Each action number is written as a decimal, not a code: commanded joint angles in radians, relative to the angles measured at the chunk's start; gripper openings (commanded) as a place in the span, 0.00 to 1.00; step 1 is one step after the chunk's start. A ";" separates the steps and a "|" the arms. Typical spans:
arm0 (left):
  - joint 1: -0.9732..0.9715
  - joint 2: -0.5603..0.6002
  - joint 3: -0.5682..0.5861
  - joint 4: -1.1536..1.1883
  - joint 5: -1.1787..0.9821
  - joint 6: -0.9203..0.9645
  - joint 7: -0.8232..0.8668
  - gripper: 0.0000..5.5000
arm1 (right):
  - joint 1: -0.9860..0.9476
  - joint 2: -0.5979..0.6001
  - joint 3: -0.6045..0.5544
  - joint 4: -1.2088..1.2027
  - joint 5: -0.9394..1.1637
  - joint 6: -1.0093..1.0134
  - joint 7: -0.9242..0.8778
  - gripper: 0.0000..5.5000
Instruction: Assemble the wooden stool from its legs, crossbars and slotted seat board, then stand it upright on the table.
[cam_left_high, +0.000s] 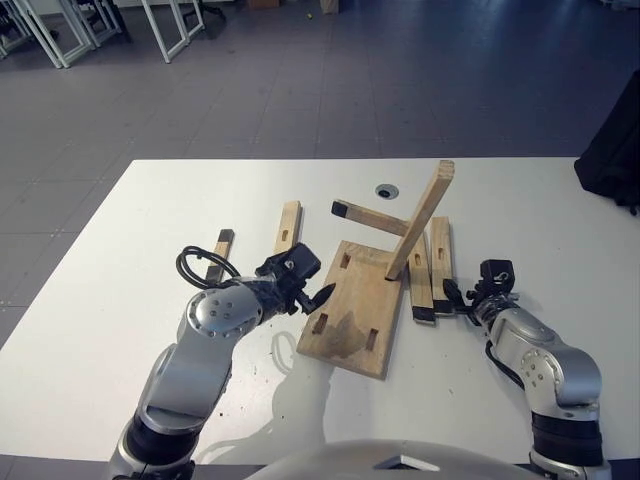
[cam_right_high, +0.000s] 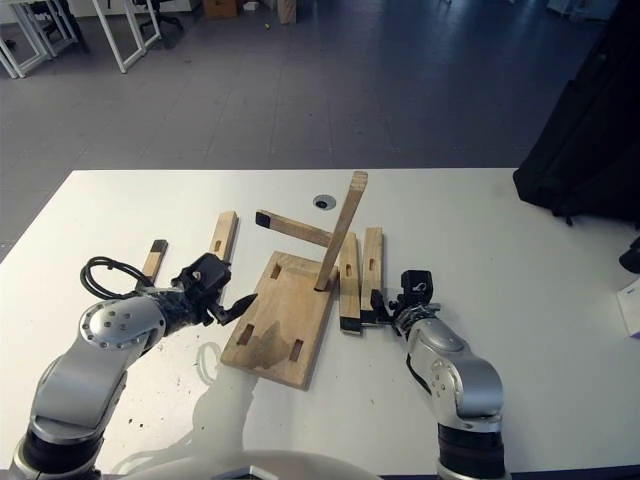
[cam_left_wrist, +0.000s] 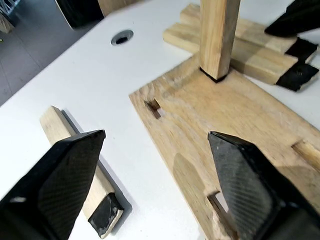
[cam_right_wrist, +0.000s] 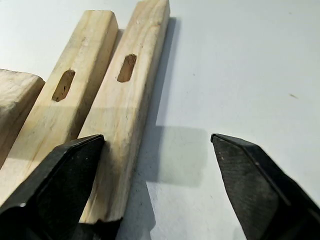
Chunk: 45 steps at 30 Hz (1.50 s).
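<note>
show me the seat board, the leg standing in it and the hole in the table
seat board (cam_left_high: 362, 300), left eye view, bare middle
standing leg (cam_left_high: 420, 220), left eye view, mid-shaft
table hole (cam_left_high: 386, 189), left eye view, centre

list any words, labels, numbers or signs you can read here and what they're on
None can be read.
Seat board, legs, table: bare, no print visible.
White item at the right eye view's right edge: any print is too small to tell.
</note>
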 joint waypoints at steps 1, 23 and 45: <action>-0.028 0.013 0.014 0.001 -0.039 0.017 0.029 0.69 | -0.033 0.002 0.016 0.046 -0.035 -0.010 0.011 0.72; -0.005 0.034 -0.031 -0.004 -0.171 0.023 0.168 0.69 | -0.065 0.001 0.073 0.111 -0.136 0.021 0.056 0.72; 0.268 0.210 0.068 0.206 -0.109 -0.243 0.253 0.69 | 0.063 -0.131 0.101 0.143 -0.172 -0.049 0.206 0.37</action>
